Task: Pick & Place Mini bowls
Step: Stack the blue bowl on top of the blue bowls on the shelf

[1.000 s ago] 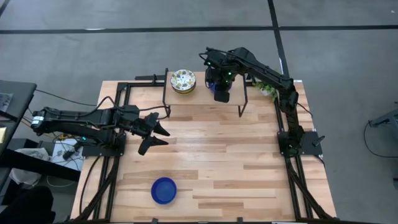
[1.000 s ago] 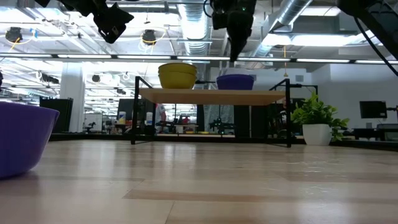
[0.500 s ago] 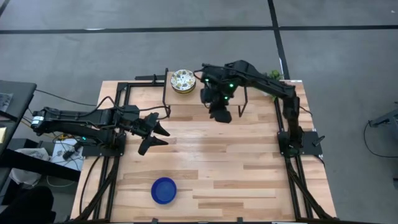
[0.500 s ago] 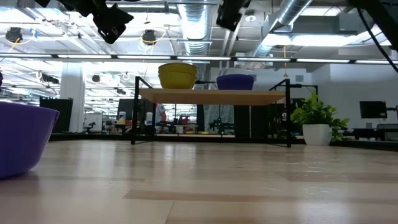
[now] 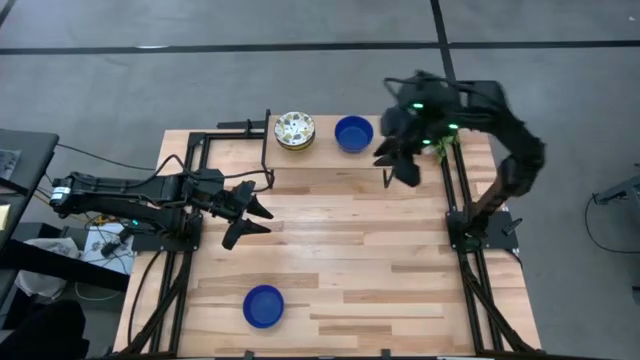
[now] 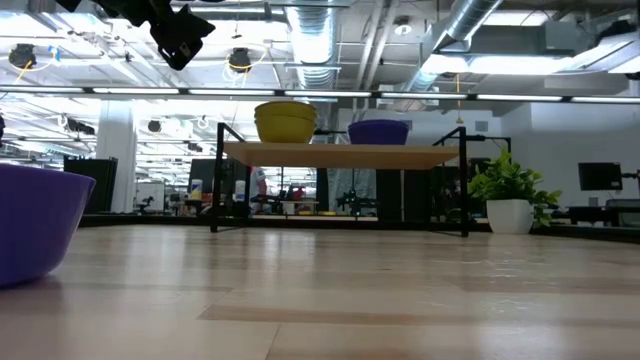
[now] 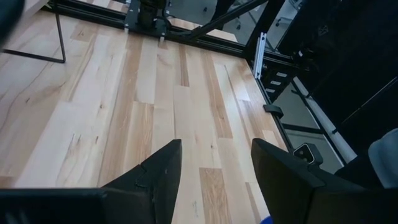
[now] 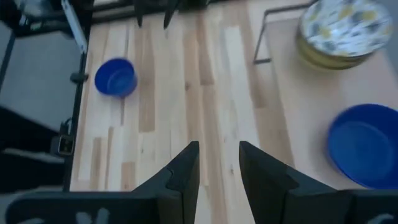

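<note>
The right gripper (image 5: 398,163) hangs above the right end of a low shelf (image 5: 315,157) at the far edge of the counter (image 5: 340,260), its fingers (image 8: 183,171) a little apart and holding nothing. Just off those fingers, toward the middle of the shelf, a blue bowl (image 5: 353,134) sits on the shelf top, and beyond it a stack of floral bowls (image 5: 295,130) stands near the shelf's left end; the two are close together but apart. In the right wrist view both lie to one side of the fingers, with bare wood straight ahead between them. A green plant (image 5: 436,145) is partly hidden under the right arm at the counter's far right corner.

The left gripper (image 5: 247,214) waits over the left part of the counter, fingers (image 7: 158,177) spread wide and empty, with open planks ahead of them reaching to the black frame rail at the edge. A second blue bowl (image 5: 263,306) rests alone on the counter near its front edge, well apart from the left fingers and with clear wood all around it; in the low view it shows large at the left edge
</note>
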### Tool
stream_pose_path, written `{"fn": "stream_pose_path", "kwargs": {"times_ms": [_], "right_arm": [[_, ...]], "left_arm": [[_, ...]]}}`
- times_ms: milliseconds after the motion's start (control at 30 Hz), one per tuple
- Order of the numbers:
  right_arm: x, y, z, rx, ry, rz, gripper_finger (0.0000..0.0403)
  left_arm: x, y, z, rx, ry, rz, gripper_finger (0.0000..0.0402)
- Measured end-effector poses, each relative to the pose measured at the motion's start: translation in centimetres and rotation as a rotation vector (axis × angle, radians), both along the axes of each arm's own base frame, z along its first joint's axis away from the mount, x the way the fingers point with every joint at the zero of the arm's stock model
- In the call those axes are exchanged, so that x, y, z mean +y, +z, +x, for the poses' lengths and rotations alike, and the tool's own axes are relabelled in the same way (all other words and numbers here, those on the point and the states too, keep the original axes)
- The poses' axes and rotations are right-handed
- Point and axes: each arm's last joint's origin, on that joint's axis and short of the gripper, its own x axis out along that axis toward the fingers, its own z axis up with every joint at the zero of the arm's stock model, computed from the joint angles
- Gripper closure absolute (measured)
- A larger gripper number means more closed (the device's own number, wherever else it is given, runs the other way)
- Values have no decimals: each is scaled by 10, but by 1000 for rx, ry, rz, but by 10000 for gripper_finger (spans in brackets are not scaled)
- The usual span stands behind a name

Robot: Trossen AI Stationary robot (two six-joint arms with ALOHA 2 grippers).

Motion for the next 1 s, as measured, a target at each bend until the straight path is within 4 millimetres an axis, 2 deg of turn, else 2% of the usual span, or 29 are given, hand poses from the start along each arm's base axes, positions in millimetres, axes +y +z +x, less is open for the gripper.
{"fn": "stream_pose_path", "kwargs": {"times_ms": [133,300,433,567,733,1000], "right_arm": [[16,17,-29,-60,-57,-52,301],[35,29,-52,-111,-113,-101,301],[49,24,-60,-97,-151,-150,301],[62,-5,-54,-44,-192,-190,301],[77,-52,-48,-126,-181,-218,301],[76,-112,-62,-213,-228,-145,301]], "left_arm": [[0,0,0,-4,0,0,209],[0,1,0,-8,0,0,209],[0,1,0,-13,0,-1,209],[0,2,0,-17,0,-1,209],[0,2,0,-24,0,-1,209],[0,4,1,-37,-1,-1,209]]}}
